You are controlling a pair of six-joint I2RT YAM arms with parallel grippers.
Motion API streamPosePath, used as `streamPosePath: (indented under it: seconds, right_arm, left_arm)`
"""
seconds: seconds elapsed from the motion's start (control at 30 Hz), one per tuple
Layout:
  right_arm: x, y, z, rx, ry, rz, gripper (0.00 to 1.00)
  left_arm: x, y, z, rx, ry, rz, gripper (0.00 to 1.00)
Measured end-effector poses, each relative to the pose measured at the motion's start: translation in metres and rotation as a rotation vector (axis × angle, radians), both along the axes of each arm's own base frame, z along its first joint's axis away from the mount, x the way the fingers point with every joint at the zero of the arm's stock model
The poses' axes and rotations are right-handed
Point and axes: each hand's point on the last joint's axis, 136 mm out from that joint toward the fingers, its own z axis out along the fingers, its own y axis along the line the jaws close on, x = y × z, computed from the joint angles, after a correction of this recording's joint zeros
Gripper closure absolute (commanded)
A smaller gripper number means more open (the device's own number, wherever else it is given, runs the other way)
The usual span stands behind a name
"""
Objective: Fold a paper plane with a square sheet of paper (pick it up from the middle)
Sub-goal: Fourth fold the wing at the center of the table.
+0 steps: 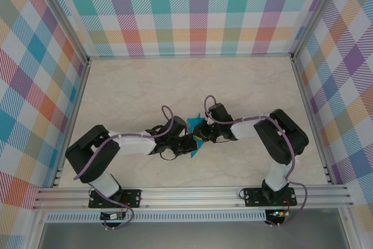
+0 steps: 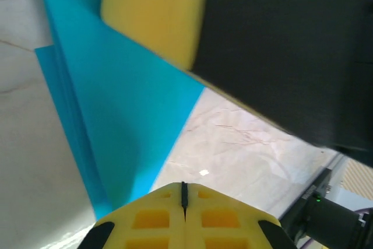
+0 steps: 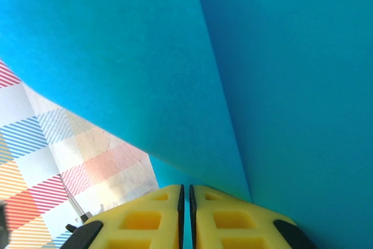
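Both pinching, left end effector, right end effector — creased teal paper, pointed wedge

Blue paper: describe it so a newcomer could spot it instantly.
On the pale table, look front-centre, where the left gripper and right gripper meet. The blue paper is pinched between them, teal corners poking out. Nothing else on the table is teal.

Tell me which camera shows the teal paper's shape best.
Left wrist view: the teal paper appears as a tapering wedge, layered edges visible against the table. The right wrist view sits too close, giving flat teal and one crease line. The top external view gives small slivers.
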Motion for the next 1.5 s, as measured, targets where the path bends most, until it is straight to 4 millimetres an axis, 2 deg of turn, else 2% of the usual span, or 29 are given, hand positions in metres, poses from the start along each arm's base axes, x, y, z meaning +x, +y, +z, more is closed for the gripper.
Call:
streamPosePath:
  seconds: [0.2,0.67,0.77,0.9,1.03,1.2,1.5]
  right_arm:
    - [0.0,0.0,0.0,0.0,0.0,0.0,0.86]
    - [0.002,0.004,-0.001,0.004,0.015,0.01,0.86]
    - [0.002,0.005,-0.001,0.005,0.016,0.012,0.86]
    - [0.002,0.005,-0.001,0.006,0.017,0.012,0.86]
    - [0.002,0.005,-0.001,0.006,0.017,0.012,0.86]
    - [0.002,0.005,-0.001,0.006,0.017,0.012,0.86]
    - [0.002,0.005,0.0,0.006,0.016,0.012,0.85]
  left_arm:
    - [-0.004,0.008,-0.017,0.072,0.019,-0.009,0.99]
    - [-0.009,0.025,-0.011,0.096,-0.02,0.013,0.99]
    - [-0.007,0.027,-0.005,0.094,-0.041,0.017,0.95]
    - [-0.005,0.03,0.002,0.102,-0.067,0.021,0.81]
    - [-0.003,0.036,0.003,0.136,-0.083,0.022,0.74]
    - [-0.003,0.035,0.002,0.147,-0.083,0.015,0.74]
    - [0.0,0.029,-0.015,0.182,-0.041,0.004,0.76]
